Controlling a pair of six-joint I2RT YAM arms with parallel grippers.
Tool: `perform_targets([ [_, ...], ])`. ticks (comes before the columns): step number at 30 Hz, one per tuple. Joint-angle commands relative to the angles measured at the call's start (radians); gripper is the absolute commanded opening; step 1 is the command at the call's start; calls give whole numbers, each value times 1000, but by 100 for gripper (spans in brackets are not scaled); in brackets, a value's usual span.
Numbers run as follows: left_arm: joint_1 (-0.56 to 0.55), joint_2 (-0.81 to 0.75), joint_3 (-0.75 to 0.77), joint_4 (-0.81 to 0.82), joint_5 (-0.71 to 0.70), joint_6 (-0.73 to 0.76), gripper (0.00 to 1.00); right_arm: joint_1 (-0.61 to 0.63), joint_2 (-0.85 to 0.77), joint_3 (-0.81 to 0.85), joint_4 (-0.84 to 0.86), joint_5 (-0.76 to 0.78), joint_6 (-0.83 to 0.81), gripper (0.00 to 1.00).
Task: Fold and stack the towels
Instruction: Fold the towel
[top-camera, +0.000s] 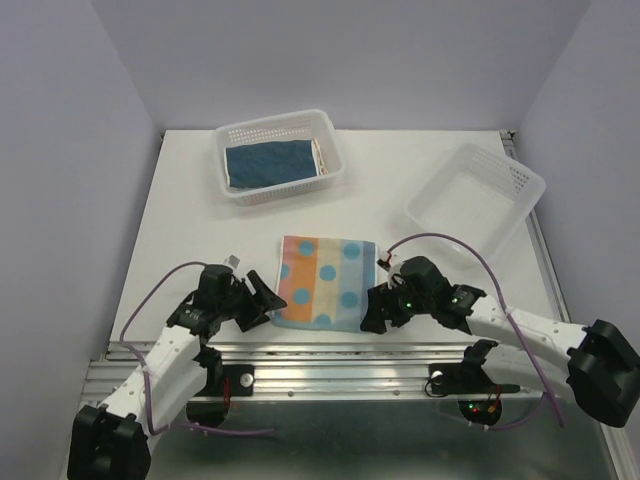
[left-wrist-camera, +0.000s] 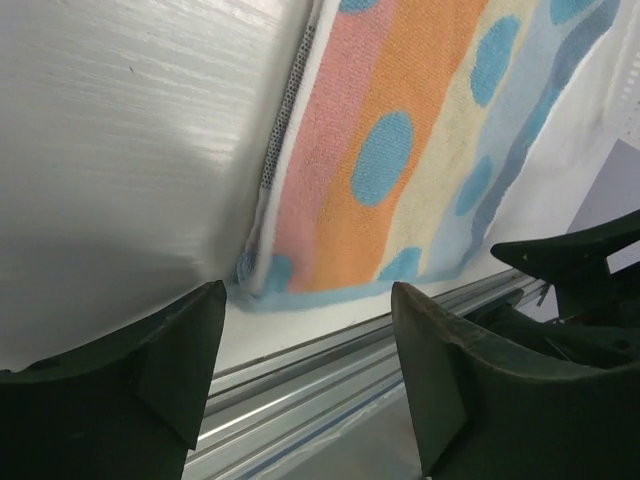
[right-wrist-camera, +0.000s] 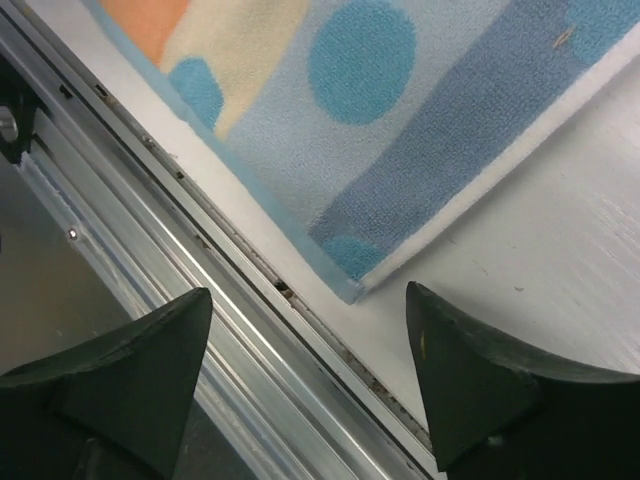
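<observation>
A towel (top-camera: 325, 280) with pink, orange, cream and blue stripes and blue dots lies flat near the table's front edge. My left gripper (top-camera: 262, 300) is open and empty just beside its near left corner; in the left wrist view the towel (left-wrist-camera: 400, 170) lies just ahead of the open gripper (left-wrist-camera: 308, 300). My right gripper (top-camera: 372, 310) is open and empty at the near right corner; in the right wrist view the towel (right-wrist-camera: 400, 110) has its corner between the spread gripper (right-wrist-camera: 308, 295). A navy towel (top-camera: 270, 162) lies in the back left basket.
A white perforated basket (top-camera: 277, 122) holding the navy towel stands at the back centre-left. A second white basket (top-camera: 524, 182) stands at the back right with nothing in it. The metal rail (top-camera: 330, 350) of the table's front edge runs just below the towel.
</observation>
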Motion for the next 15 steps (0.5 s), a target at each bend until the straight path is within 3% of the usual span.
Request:
perform_targets([
  [1, -5, -97, 65, -88, -15, 14, 86, 10, -85, 0, 45, -8, 22, 100],
  [2, -5, -106, 79, -98, -35, 20, 94, 10, -124, 13, 24, -2, 20, 100],
  [4, -5, -108, 125, -106, -62, 34, 99, 10, -160, 52, 2, 48, 23, 100],
  [8, -5, -25, 186, -39, -153, 55, 99, 10, -163, 166, -70, 240, 40, 100],
  [13, -5, 208, 287, 136, -257, 110, 99, 9, 31, 321, -156, 537, 78, 100],
  [15, -5, 324, 346, 194, -245, 139, 93, 9, 96, 396, -199, 694, 88, 100],
])
